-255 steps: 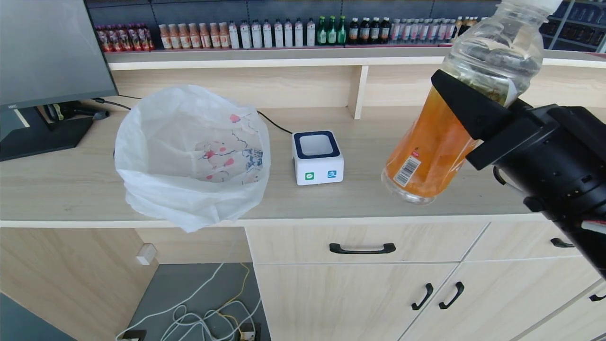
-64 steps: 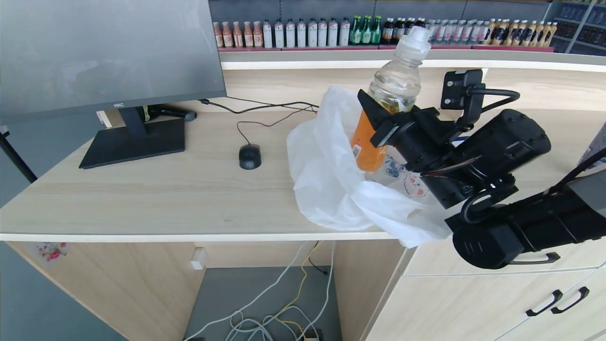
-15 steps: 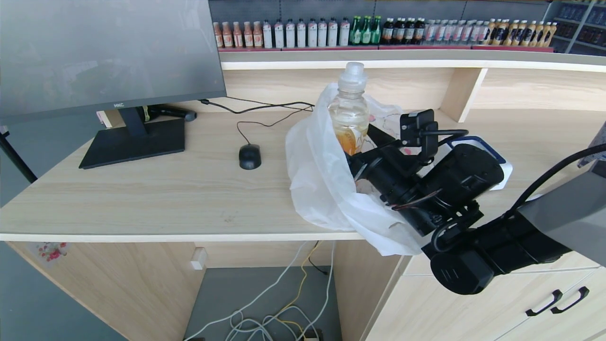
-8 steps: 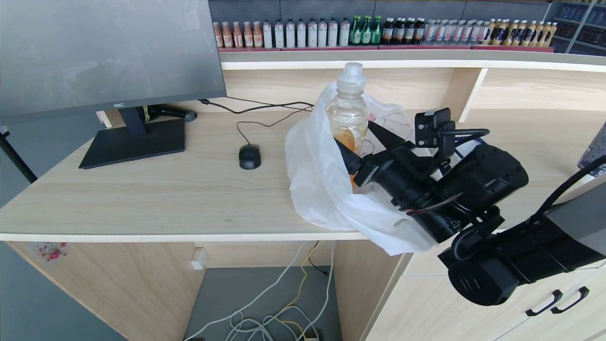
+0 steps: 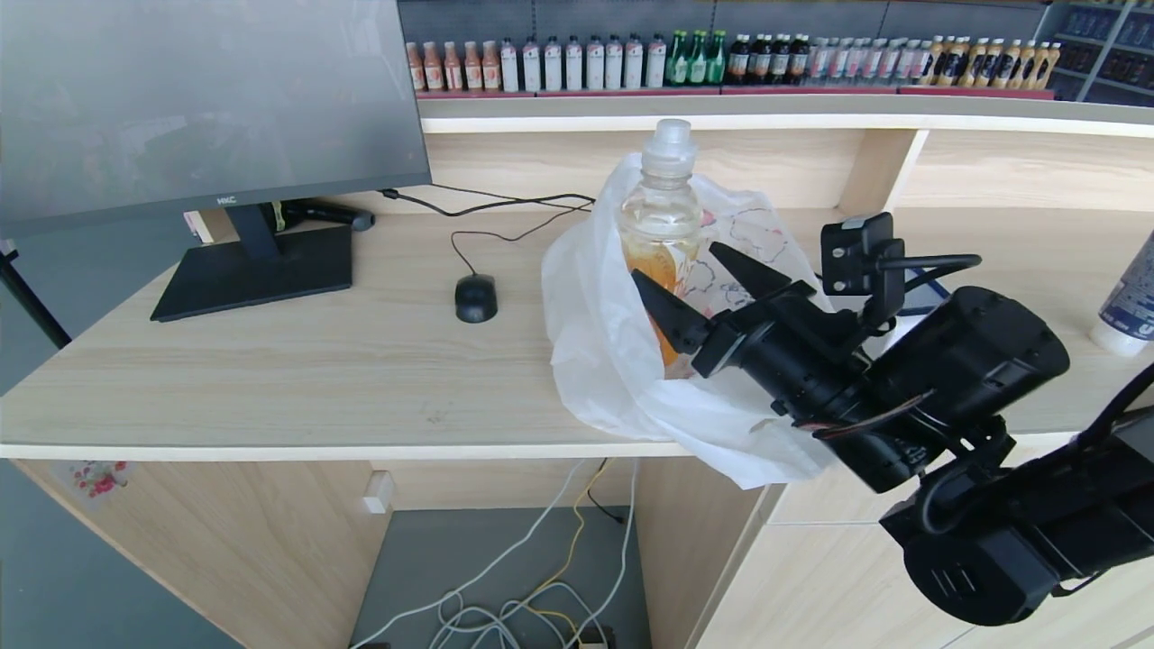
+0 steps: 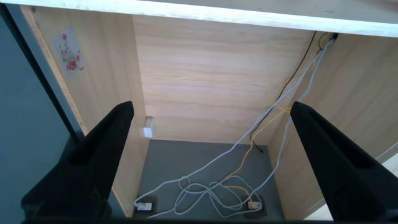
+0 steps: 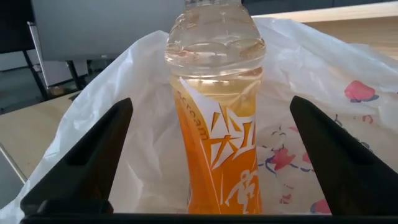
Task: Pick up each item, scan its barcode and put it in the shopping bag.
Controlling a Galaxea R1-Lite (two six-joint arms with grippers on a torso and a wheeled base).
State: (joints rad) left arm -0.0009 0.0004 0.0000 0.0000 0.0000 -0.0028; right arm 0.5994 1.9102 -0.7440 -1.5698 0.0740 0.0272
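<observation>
An orange drink bottle with a clear top and white cap stands upright inside the white shopping bag on the counter; it fills the middle of the right wrist view as bottle in bag. My right gripper is open just in front of the bag, its fingers spread on either side of the bottle and apart from it. My left gripper is open in front of the counter, at about the height of its top, facing the floor cables. The scanner is mostly hidden behind my right arm.
A monitor on its stand and a mouse sit at the counter's left. A white bottle stands at the right edge. A raised shelf with a divider runs behind. Cables lie on the floor beneath.
The right gripper has let go of the bottle and drawn back toward me and to the right. The bottle stays standing in the bag.
</observation>
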